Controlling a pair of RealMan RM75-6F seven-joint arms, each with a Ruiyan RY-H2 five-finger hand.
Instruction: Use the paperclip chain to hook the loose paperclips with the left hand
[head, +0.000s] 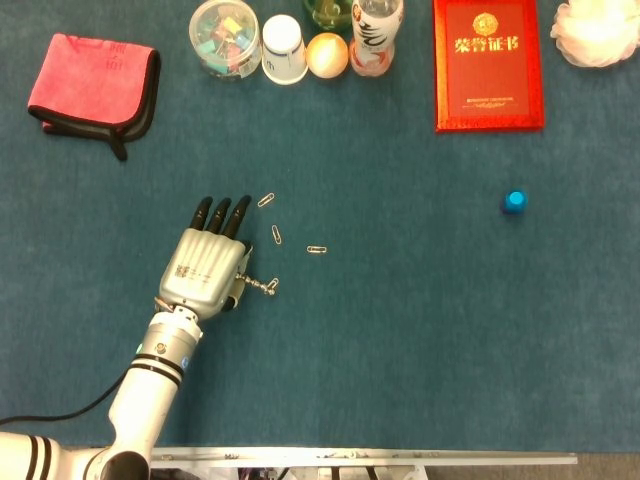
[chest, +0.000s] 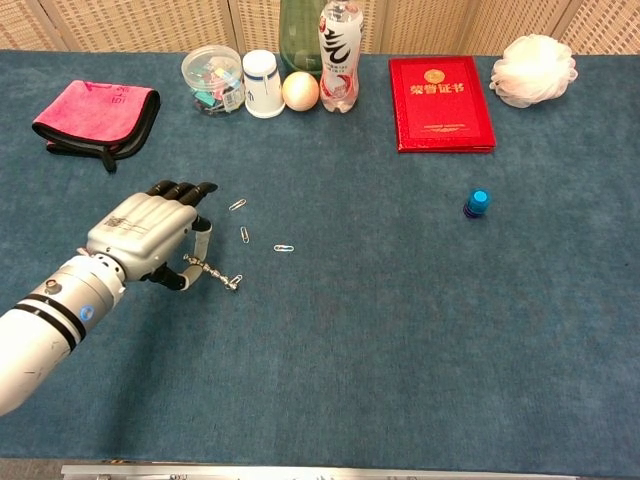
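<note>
The left hand (chest: 145, 235) rests palm-down on the blue desk (chest: 400, 330), fingers (head: 222, 213) extended side by side, thumb side pinching the paperclip chain (chest: 213, 271), which trails rightward onto the desk. 3 loose paperclips (head: 276, 236) lie apart just beyond the fingertips, none touching the chain.

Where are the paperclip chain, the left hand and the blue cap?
paperclip chain (chest: 213, 270), chest view, on its middle links.
left hand (head: 205, 270), head view, on the back of the hand.
blue cap (head: 514, 201), head view, on its top.
</note>
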